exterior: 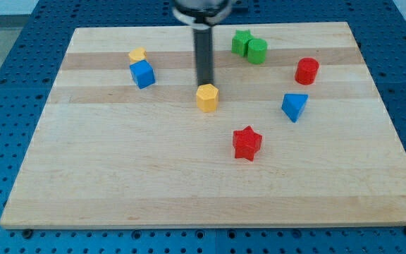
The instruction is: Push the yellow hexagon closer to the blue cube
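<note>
The yellow hexagon (206, 97) sits near the middle of the wooden board (118, 176). My tip (204, 84) stands right at its upper edge, touching or nearly touching it. The blue cube (142, 73) is to the view's left and a little higher, well apart from the hexagon. A second small yellow block (138, 54) sits just above the blue cube, against it.
A green star-like block (241, 42) and a green cylinder (257, 51) sit together at the view's top right. A red cylinder (306, 70), a blue triangular block (294, 106) and a red star (247, 143) lie to the right and below.
</note>
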